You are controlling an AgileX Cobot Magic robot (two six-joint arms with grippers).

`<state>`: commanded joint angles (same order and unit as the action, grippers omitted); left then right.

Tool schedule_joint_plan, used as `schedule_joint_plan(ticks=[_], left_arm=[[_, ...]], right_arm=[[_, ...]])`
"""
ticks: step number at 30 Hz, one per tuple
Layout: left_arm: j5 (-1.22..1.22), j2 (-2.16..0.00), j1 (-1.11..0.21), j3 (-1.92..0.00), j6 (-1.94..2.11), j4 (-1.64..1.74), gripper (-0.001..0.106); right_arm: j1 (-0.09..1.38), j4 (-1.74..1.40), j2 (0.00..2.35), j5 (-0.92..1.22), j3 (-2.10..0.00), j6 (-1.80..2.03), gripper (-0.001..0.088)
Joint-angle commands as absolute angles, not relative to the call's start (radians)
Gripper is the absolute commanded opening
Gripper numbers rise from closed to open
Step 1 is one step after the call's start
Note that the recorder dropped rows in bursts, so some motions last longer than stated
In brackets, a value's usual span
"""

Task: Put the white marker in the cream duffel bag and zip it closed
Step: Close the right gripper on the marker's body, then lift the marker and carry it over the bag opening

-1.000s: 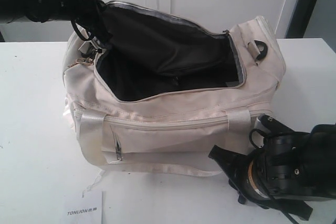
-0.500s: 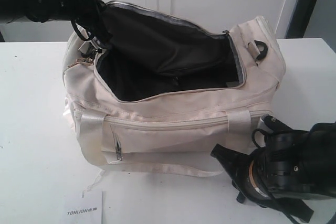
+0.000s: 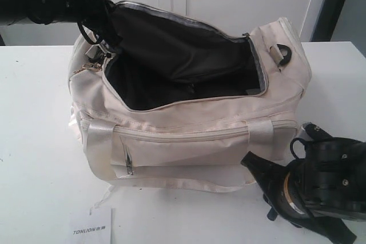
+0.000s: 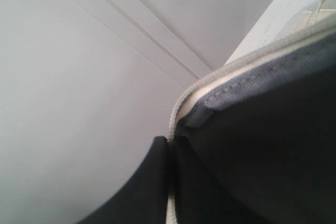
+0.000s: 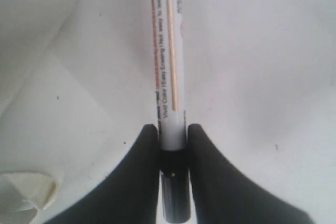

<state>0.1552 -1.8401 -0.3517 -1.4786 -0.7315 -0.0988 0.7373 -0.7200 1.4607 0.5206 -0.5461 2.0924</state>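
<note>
While right tool (image 5: 172, 129) clamps, white marker (image 5: 169, 51) juts forward, maybe level.

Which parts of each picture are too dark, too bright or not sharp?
Exterior view: the black lining of the cream duffel bag is too dark to show detail. Left wrist view: the zipper edge is soft, out of focus. Right wrist view: print on the white marker is readable near the fingers and farther along.

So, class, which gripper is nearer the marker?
Right. The right gripper grips the marker near its dark end, in front of the bag; the left gripper holds the bag's flap on the far side.
</note>
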Motion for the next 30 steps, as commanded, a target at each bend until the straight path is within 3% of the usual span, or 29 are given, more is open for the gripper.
schedule_joint_plan(ticks=[30], left_arm=[[0.155,-1.84,-0.352,-1.479,-0.731,-0.099,0.0]], right_arm=[[0.737,-0.74,1.081,0.807,-0.546,2.015,0.0]])
